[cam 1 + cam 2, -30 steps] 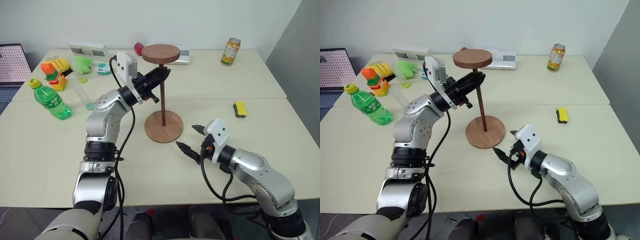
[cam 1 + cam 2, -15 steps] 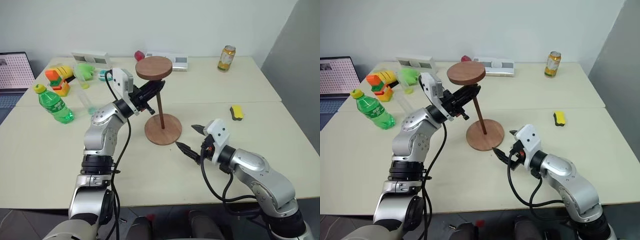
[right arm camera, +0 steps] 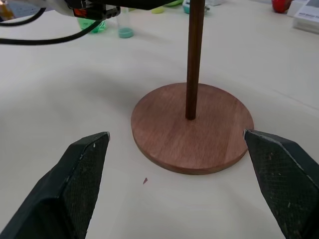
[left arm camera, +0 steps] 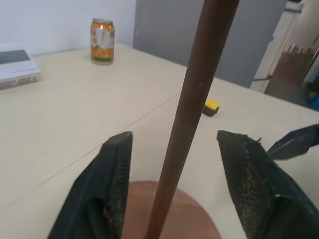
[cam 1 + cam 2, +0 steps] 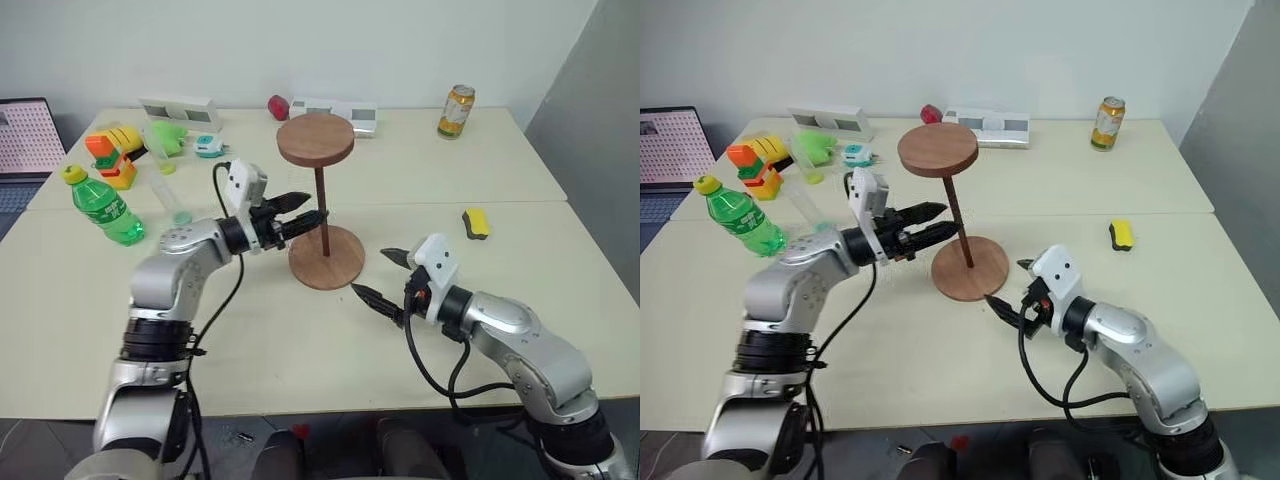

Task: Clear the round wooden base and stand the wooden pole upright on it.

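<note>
The round wooden base (image 5: 326, 262) lies flat on the table's middle. The wooden pole (image 5: 321, 205) stands upright on it, with its fixed disc (image 5: 316, 139) at the top. My left gripper (image 5: 317, 207) is level at mid-height of the pole (image 4: 185, 114), open, one finger on each side with a gap to the wood on both. My right gripper (image 5: 370, 271) hovers low over the table just right of the base (image 3: 192, 128), open wide and holding nothing.
A green bottle (image 5: 104, 206) and a clear tube (image 5: 172, 195) lie at the left. Colourful toys (image 5: 112, 152) and white boxes (image 5: 180, 108) sit at the back. A drink can (image 5: 455, 110) stands back right. A yellow sponge (image 5: 478, 222) lies at the right.
My left gripper was shut on the pole high up. It has let go, opened and sunk lower along the pole. The pole now stands straight on its own. The right arm stayed put.
</note>
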Motion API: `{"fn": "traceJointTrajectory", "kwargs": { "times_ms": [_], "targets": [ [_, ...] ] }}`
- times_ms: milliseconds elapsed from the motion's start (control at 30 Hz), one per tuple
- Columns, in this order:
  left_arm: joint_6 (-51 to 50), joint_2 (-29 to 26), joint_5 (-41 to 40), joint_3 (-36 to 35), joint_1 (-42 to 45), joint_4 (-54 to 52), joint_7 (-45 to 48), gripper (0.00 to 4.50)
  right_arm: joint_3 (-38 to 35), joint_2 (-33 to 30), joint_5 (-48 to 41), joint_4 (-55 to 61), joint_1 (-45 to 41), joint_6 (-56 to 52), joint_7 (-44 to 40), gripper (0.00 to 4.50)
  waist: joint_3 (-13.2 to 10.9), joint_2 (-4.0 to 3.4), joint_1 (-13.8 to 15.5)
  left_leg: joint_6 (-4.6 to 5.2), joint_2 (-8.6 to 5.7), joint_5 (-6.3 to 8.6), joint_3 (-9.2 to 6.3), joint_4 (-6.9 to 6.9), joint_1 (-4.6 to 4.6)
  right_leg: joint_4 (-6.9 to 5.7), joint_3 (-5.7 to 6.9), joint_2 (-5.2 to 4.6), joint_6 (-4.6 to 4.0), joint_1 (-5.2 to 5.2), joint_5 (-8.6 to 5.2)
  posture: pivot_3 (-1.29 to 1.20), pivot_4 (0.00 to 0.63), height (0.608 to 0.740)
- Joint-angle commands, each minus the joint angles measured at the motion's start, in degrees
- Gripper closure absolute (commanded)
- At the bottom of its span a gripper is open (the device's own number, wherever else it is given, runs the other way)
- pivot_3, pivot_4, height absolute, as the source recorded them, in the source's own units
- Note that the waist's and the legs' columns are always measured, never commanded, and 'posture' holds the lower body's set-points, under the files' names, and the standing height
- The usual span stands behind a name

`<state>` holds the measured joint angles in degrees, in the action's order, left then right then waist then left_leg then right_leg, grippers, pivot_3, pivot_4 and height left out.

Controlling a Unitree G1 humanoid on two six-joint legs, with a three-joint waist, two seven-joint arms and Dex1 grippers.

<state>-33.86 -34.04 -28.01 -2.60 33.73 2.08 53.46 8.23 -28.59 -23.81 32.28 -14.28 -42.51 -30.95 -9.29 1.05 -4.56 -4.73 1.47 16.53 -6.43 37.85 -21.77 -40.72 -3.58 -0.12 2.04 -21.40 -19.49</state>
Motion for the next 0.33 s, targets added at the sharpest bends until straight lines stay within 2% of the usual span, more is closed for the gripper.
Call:
{"fn": "traceJointTrajectory", "kwargs": {
  "times_ms": [33,67,167,333],
  "targets": [
    [-0.1,-11.7,1.7,-0.6,-0.6,0.4,9.4,0.55,-3.6,-5.7,-2.8,-1.2,-1.3,0.0,-7.2,0.00,-0.1,-0.01,-0.1,0.00,0.01,0.00,0.00,0.00,-0.02,0.00,0.00,0.03,0.00,-0.03,0.00,0.00,0.150,0.740],
    [0.8,-14.5,3.3,0.3,-0.4,2.0,11.1,0.36,-4.0,-7.2,-3.0,-2.1,-1.8,0.3,-8.8,0.00,-0.1,-0.03,-0.1,0.01,0.02,0.00,0.01,-0.01,0.00,-0.02,-0.02,0.05,-0.01,-0.03,0.00,0.00,0.150,0.740],
    [4.2,-20.0,6.1,2.4,-0.4,5.2,16.3,0.36,-4.9,-10.2,-3.8,-5.2,-3.2,0.8,-12.3,0.00,-0.2,-0.10,0.0,0.02,-0.01,0.01,0.02,-0.02,0.01,0.04,-0.01,0.05,0.00,-0.01,0.00,0.00,0.150,0.740],
    [7.8,-22.2,9.0,4.1,0.5,7.7,20.0,0.36,-5.3,-12.5,-3.2,-9.2,-5.5,2.0,-15.6,0.00,-0.3,-0.13,0.8,0.04,-0.02,0.02,0.06,0.01,-0.08,0.12,0.00,0.02,0.00,-0.02,0.00,0.00,0.150,0.740]
  ]
}}
